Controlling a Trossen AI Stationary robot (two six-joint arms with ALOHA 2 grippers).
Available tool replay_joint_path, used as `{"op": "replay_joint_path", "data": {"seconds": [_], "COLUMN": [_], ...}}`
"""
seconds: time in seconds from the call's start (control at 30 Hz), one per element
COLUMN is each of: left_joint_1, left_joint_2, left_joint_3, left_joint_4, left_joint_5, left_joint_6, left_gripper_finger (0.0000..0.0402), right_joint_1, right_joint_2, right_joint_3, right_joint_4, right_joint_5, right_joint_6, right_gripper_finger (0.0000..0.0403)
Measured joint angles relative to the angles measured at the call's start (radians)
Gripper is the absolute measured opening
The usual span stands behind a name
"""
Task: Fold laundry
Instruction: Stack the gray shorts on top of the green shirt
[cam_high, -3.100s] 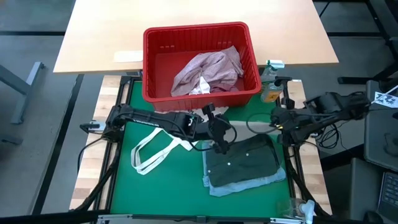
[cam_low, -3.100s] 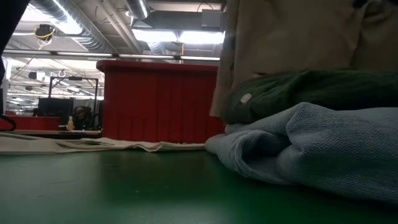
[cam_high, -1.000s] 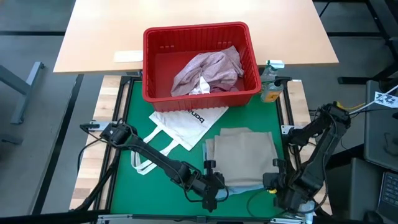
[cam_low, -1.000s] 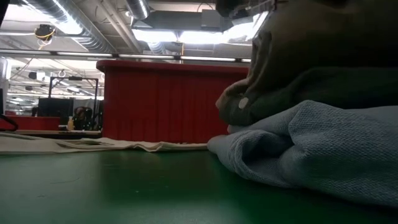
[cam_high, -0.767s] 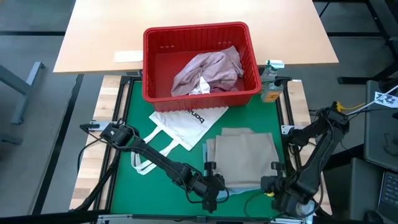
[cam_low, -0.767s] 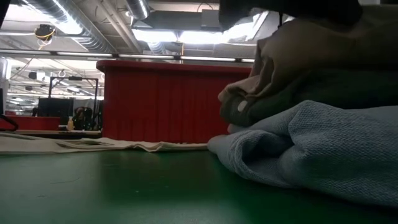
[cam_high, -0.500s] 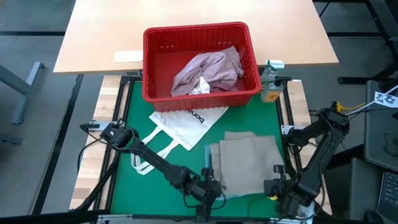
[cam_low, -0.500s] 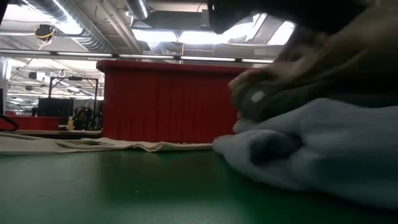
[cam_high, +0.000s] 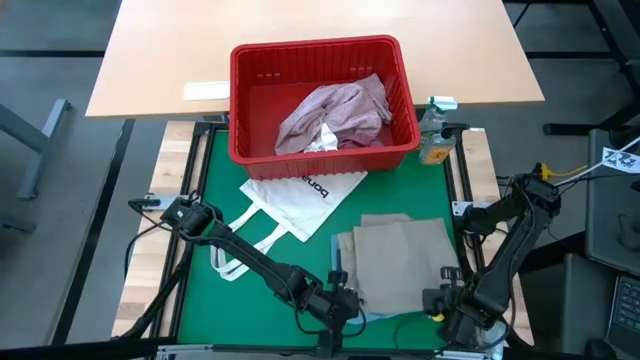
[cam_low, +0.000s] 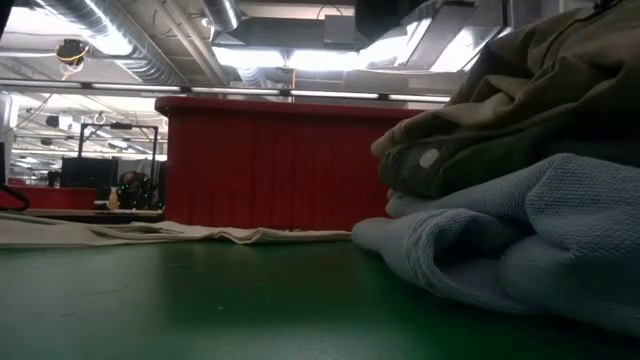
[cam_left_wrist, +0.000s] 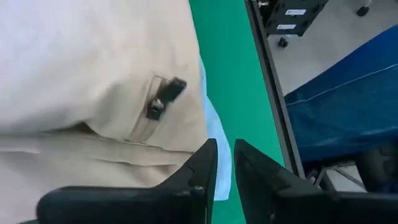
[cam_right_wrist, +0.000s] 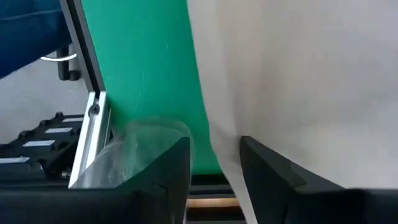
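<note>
Laundry sits in two places: a folded stack on the green mat (cam_high: 250, 260) between my two grippers, and a pink garment (cam_high: 335, 112) with a small white piece (cam_high: 322, 138) lying in the red basket (cam_high: 250, 80) on the far side of the stack from me. The stack runs, top to bottom, beige garment (cam_high: 400, 262), dark green garment (cam_low: 470, 160), light blue garment (cam_low: 520, 250). My left gripper (cam_left_wrist: 224, 163) is at the stack's near left corner, fingers parted by a narrow gap with nothing between them; the beige cloth and its zipper pull (cam_left_wrist: 165, 98) lie just beside the tips. My right gripper (cam_right_wrist: 214, 163) is at the near right corner, fingers spread wider and empty, with the beige edge running down into the gap. I judge the fold on the beige piece laid and both hands let go. Risks noted: cloth between or beside the right fingers could drag if I withdraw along the mat, pulling the top layer askew or unrolling the fold; the left tips could catch the zipper pull. The layers are not squared, blue showing at the near left corner, so a nudge could skew the pile. The white tote bag (cam_high: 300, 195) lies just beside the stack, beyond my left gripper, and its handles could snag an arm reaching for the basket.
</note>
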Motion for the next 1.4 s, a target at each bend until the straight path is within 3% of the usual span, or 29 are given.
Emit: {"op": "replay_joint_path", "data": {"seconds": [0.3,0.53,0.67,1.07,1.4], "left_joint_1": [0.009,0.055,0.078,0.080,0.119], "left_joint_2": [-0.036,-0.038,-0.031,0.112,0.113], "left_joint_3": [0.001,0.001,0.002,0.006,0.006], "left_joint_4": [0.081,0.124,0.125,0.053,-0.065], "left_joint_5": [-0.021,-0.114,-0.118,-0.127,-0.162], "left_joint_6": [0.046,0.101,0.094,0.068,0.075], "left_gripper_finger": [0.0039,0.0039,0.0039,0.0039,0.0038], "right_joint_1": [0.001,0.002,0.001,0.001,-0.075], "right_joint_2": [-0.042,-0.065,-0.068,-0.070,-0.069], "right_joint_3": [0.051,0.084,0.048,-0.281,-0.314], "right_joint_4": [-0.009,-0.147,-0.226,0.146,0.125], "right_joint_5": [-0.008,0.245,0.357,0.257,0.299], "right_joint_6": [-0.066,-0.104,-0.070,-0.040,-0.114], "right_gripper_finger": [0.0142,0.0143,0.0143,0.0143,0.0143]}}
